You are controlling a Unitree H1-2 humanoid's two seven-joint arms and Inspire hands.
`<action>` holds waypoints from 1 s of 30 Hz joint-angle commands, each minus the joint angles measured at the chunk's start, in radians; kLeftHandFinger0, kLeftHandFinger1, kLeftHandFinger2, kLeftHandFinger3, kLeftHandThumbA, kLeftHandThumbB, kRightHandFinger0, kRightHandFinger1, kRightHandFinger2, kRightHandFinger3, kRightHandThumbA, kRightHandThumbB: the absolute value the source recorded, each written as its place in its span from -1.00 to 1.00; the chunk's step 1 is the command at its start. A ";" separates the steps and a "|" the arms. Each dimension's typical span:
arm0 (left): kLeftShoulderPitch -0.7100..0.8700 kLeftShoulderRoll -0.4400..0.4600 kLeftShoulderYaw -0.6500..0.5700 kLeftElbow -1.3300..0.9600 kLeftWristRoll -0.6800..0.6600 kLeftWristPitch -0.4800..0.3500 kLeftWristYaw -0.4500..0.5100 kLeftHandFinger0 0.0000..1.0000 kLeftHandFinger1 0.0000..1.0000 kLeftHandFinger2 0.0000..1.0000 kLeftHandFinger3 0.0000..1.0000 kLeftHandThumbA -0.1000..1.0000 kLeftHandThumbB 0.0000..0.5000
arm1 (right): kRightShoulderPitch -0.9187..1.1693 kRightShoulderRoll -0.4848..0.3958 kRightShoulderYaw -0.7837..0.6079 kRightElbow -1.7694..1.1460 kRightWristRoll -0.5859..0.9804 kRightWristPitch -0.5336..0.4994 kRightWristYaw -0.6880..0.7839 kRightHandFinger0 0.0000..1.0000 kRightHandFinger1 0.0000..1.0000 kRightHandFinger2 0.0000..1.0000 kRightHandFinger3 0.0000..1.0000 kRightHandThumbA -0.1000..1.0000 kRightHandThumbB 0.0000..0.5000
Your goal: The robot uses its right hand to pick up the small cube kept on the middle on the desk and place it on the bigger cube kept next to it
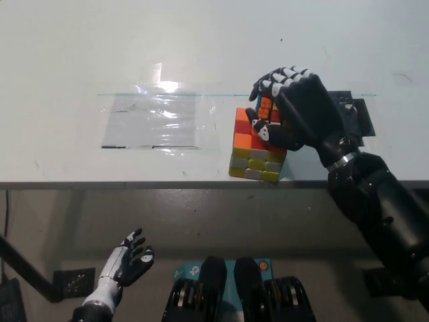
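The bigger cube [253, 155], with orange, red and yellow tiles, stands near the front edge of the white desk [80, 60]. My black right hand [289, 114] hovers right over its top, shut on the small cube [267, 111], whose orange and red tiles show between the fingers. The hand covers the right part of the bigger cube's top. Whether the small cube touches the bigger one is hidden by the fingers. My white left hand [127, 258] rests open below the desk edge at the lower left.
A clear plastic sheet [155, 119] lies flat on the desk left of the bigger cube. A dark flat patch [356, 115] shows on the desk behind my right wrist. The desk's front edge runs just below the bigger cube.
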State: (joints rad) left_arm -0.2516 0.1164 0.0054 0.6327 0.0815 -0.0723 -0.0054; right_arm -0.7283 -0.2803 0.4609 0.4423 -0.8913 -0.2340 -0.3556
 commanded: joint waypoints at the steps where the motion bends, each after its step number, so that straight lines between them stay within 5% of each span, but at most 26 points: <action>1: -0.020 0.012 -0.004 -0.024 0.007 -0.002 0.006 1.00 1.00 1.00 1.00 -0.24 0.26 | -0.020 0.015 -0.007 -0.025 0.008 -0.007 0.016 -1.00 -0.34 0.46 0.23 -1.00 -0.56; 7: -0.030 0.016 -0.007 -0.004 0.010 -0.022 0.002 1.00 1.00 1.00 1.00 -0.24 0.23 | 0.000 0.036 -0.006 -0.024 0.000 -0.007 -0.002 -1.00 -0.23 0.52 0.33 -1.00 -0.43; 10: -0.028 0.014 -0.008 -0.012 0.016 -0.015 0.007 1.00 1.00 1.00 1.00 -0.24 0.25 | 0.002 0.047 -0.001 -0.010 -0.009 0.006 0.000 -1.00 -0.25 0.48 0.32 -1.00 -0.16; 18: -0.029 0.016 -0.011 -0.007 0.021 -0.018 0.008 1.00 1.00 1.00 1.00 -0.21 0.29 | 0.005 0.052 0.009 -0.027 -0.006 0.022 0.046 -1.00 -0.25 0.49 0.32 -1.00 -0.27; 22: -0.031 0.016 -0.011 -0.004 0.024 -0.024 0.012 1.00 1.00 1.00 1.00 -0.20 0.29 | 0.011 0.046 0.010 -0.009 -0.011 0.003 0.013 -1.00 -0.22 0.56 0.35 -1.00 0.03; 27: -0.031 0.016 -0.011 -0.013 0.025 -0.013 0.009 1.00 1.00 1.00 1.00 -0.20 0.27 | 0.012 0.039 0.007 0.016 -0.008 -0.010 -0.011 -1.00 -0.20 0.58 0.42 -1.00 -0.12; 28: -0.031 0.013 -0.005 -0.015 0.018 -0.006 0.010 1.00 1.00 1.00 1.00 -0.22 0.31 | 0.018 0.039 -0.002 -0.001 0.013 0.004 0.023 -1.00 -0.20 0.62 0.80 -1.00 -0.12; 30: -0.029 0.012 -0.005 -0.019 0.021 -0.008 0.012 1.00 1.00 1.00 1.00 -0.23 0.28 | 0.019 0.037 -0.002 -0.014 0.012 0.015 0.042 -1.00 -0.60 0.10 0.80 -1.00 -0.87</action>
State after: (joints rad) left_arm -0.2543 0.1185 0.0010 0.6338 0.0995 -0.0715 -0.0052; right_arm -0.7122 -0.2352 0.4642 0.4395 -0.8861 -0.2192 -0.3446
